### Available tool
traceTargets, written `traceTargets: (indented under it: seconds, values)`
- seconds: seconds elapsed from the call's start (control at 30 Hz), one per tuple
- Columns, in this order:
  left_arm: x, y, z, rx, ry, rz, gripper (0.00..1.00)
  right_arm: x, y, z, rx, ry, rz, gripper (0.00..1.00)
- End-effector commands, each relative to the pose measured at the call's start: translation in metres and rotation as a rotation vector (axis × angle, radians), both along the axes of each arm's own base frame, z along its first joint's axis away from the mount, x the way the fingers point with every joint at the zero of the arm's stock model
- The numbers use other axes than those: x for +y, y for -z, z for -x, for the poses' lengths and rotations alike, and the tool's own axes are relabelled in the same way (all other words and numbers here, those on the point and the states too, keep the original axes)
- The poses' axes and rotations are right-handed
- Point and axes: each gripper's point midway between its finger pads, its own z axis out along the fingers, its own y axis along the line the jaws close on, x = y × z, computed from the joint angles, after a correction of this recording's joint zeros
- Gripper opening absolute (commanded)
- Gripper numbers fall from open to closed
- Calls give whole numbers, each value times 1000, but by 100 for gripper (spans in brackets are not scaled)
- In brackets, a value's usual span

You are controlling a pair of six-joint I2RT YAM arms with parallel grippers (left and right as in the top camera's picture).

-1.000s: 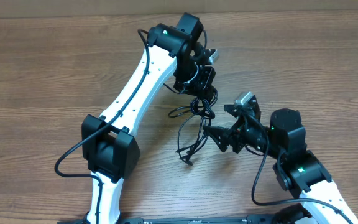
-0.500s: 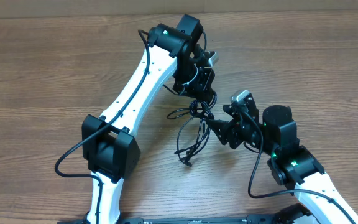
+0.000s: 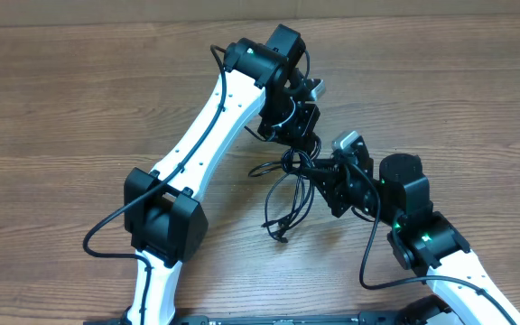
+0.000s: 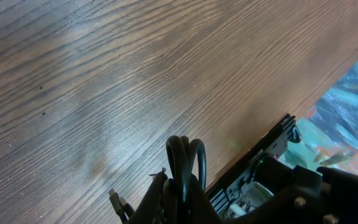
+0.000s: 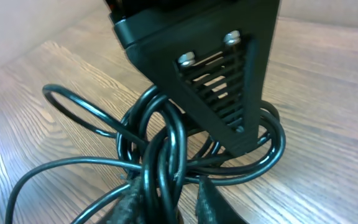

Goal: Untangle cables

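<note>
Showing knotted bundle of thin black cables (image 3: 287,181) held up above brown wood-grain tabletop (image 3: 61,99), near its middle. Clamped at upper loops by black left gripper (image 3: 301,135), jaws together on them. Straddled lower down by black right gripper (image 3: 321,173), jaws close-set; hold cannot be told.

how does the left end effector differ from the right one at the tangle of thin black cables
The left end effector sits on the far side of the thin black cables; the right end effector sits on their near right. The left end effector is shut on cable loops; the right end effector's pads flank several strands, grip unclear. Both meet at the same knot.
</note>
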Motion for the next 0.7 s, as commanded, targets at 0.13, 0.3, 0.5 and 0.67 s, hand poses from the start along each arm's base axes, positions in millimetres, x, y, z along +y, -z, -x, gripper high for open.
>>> traceTargets:
  seconds: [0.13, 0.3, 0.5, 0.67]
  values:
    - [-4, -20, 7, -29, 31, 39, 10, -7, -7, -10, -22, 55, 10, 4]
    - [-3, -20, 6, -29, 28, 39, 30, -7, -7, -10, -20, 55, 10, 4]
    - [-1, -21, 4, -45, 43, 45, 41, -7, -7, -10, -19, 55, 11, 4]
    - [10, -31, -9, -93, 51, 64, 43, -15, -4, -15, -19, 104, 32, 4]
